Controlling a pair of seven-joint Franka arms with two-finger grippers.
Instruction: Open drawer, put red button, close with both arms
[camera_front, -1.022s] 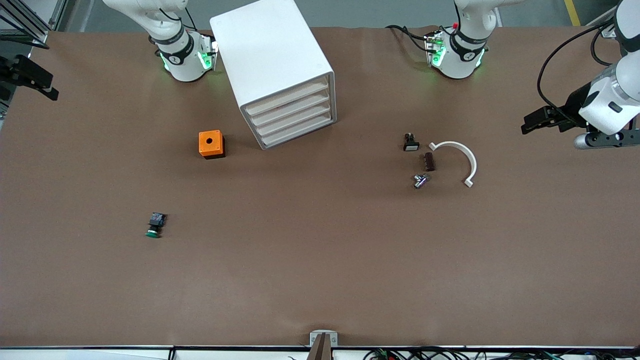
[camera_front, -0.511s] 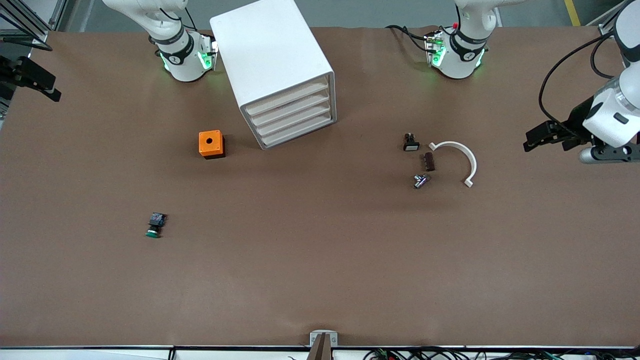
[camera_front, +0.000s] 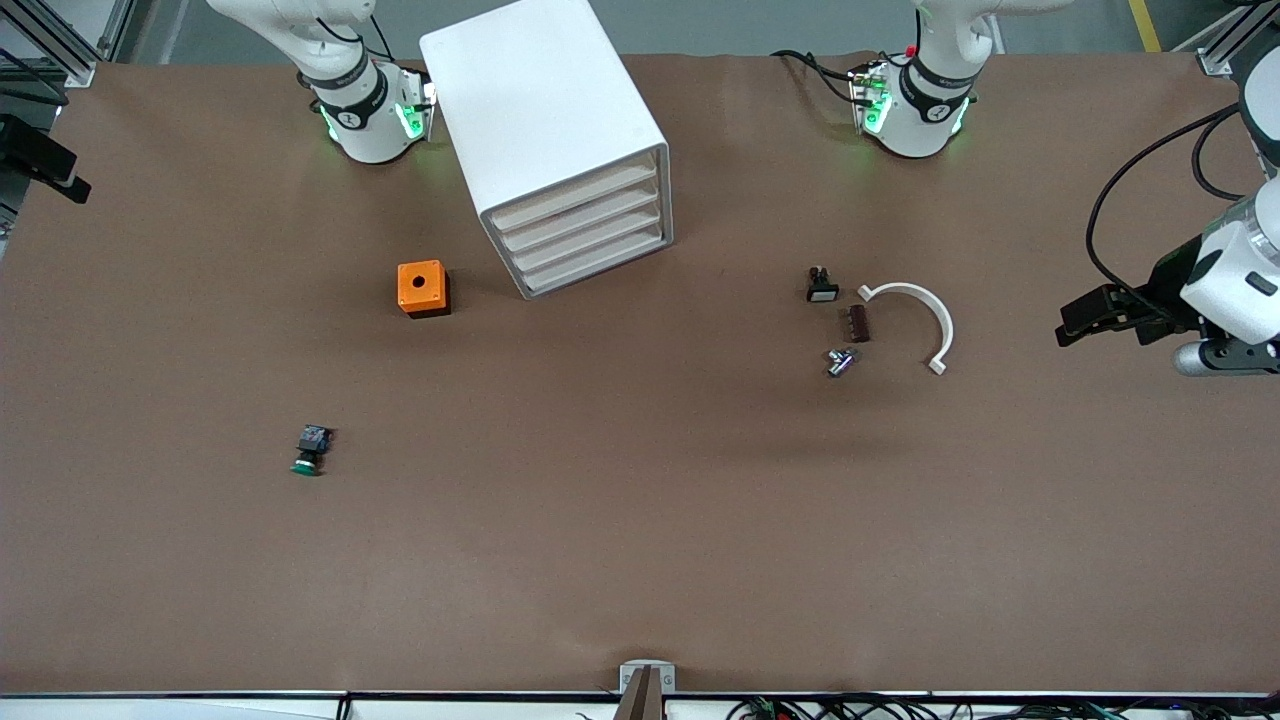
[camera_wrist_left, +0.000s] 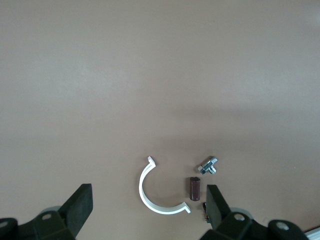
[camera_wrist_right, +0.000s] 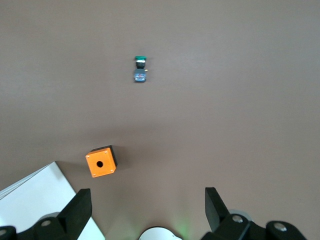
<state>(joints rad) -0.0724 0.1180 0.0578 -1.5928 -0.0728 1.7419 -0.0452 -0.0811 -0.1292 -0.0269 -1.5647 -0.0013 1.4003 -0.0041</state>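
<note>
Right gripper (camera_wrist_right: 147, 192) of mine hung high over table edge at right arm's end, jaws apart, empty, waiting. Green button (camera_front: 308, 450) lay toward front edge; orange box (camera_front: 423, 288) sat beside cabinet (camera_front: 540, 100). Drawer (camera_front: 580, 215) was shut like other three, fronts angled toward open table, reachable. Red button (camera_front: 821, 284), so I judged, lay among clutter beside white clip (camera_front: 925, 320), toward left arm's end. My left gripper (camera_wrist_left: 150, 189) hovered near that end's edge, jaws apart, empty: likely picker.

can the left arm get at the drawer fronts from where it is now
Probably yes. The left pincer hangs open at the left arm's end of the table, and only the small parts lie between it and the drawer fronts.
</note>
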